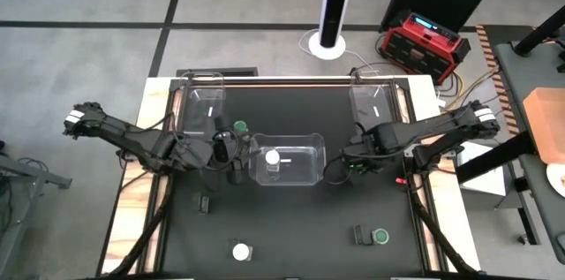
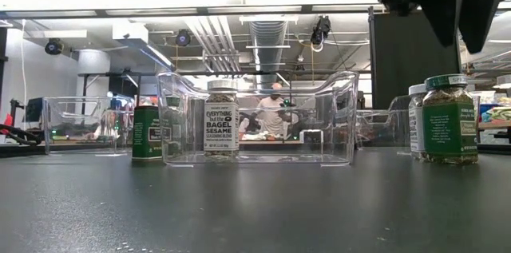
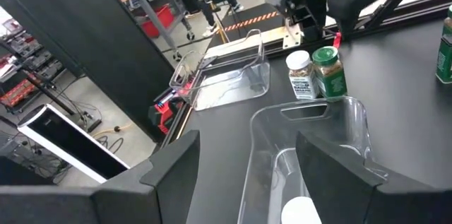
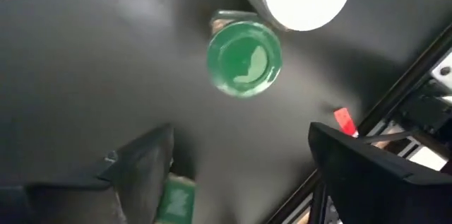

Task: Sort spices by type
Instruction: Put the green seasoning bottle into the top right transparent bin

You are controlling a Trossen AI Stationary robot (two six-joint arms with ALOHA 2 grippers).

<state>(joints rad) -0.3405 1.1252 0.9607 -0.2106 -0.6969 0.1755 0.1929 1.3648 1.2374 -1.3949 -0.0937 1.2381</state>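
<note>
Closest to low camera: green-lid jar, white-lid jar touching beside it. Right gripper up above them, fingers spread wide, likely lining up for grab. Left gripper spread too, empty, over middle bin with bagel jar inside

white-lidded jar cut off by frame edge, background person blurred behind bin

Left arm: dark, jointed segments, white marking at its outer end.
Right arm: dark, same build, white marking at its outer end.
Fingers: flat, dark, angular, matte plastic.
</note>
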